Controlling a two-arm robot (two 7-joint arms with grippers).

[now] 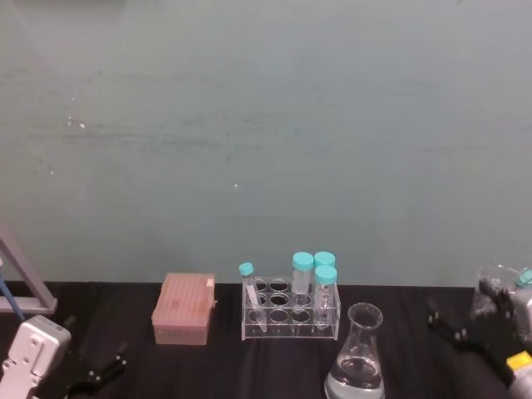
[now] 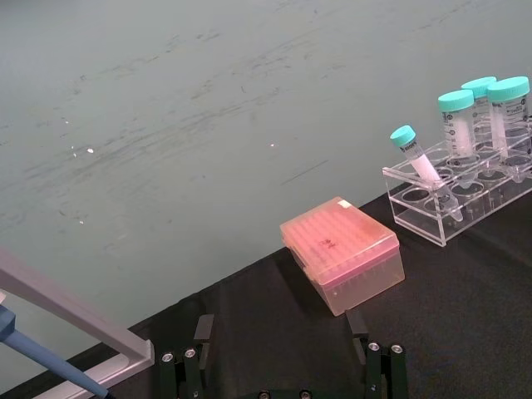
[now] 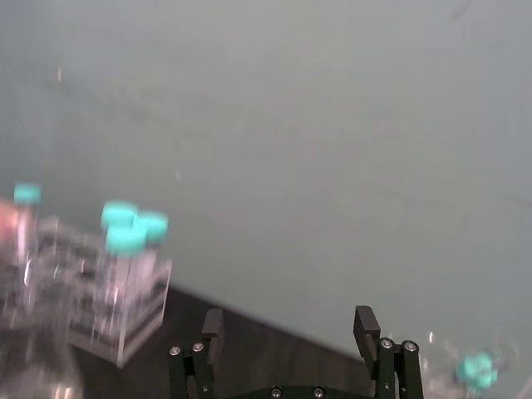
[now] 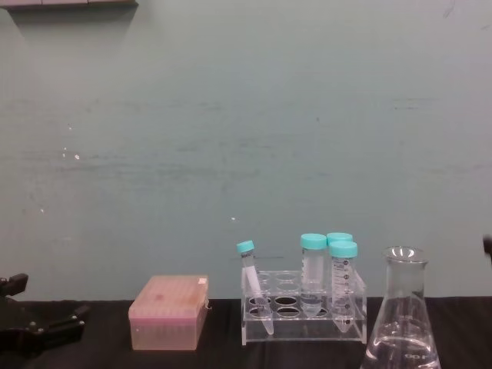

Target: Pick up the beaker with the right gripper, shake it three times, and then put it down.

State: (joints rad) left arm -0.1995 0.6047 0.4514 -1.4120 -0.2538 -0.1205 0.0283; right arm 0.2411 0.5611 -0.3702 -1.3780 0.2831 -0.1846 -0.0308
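The beaker (image 1: 356, 359), a clear conical flask holding a little clear liquid, stands upright at the front of the black table, right of centre. The chest view shows the beaker (image 4: 403, 327) at the lower right. My right gripper (image 1: 464, 304) hovers to its right, apart from it. Its own wrist view shows the right gripper (image 3: 289, 321) open with nothing between its fingers. My left gripper (image 1: 98, 359) rests low at the front left, far from the flask. The left gripper (image 2: 281, 327) is also open and empty.
A clear rack (image 1: 291, 312) of teal-capped tubes stands just behind and left of the flask. A pink tip box (image 1: 184, 309) sits further left. Another glass vessel (image 1: 489, 287) with a teal cap stands behind my right gripper. A metal stand (image 1: 23, 287) is at the far left.
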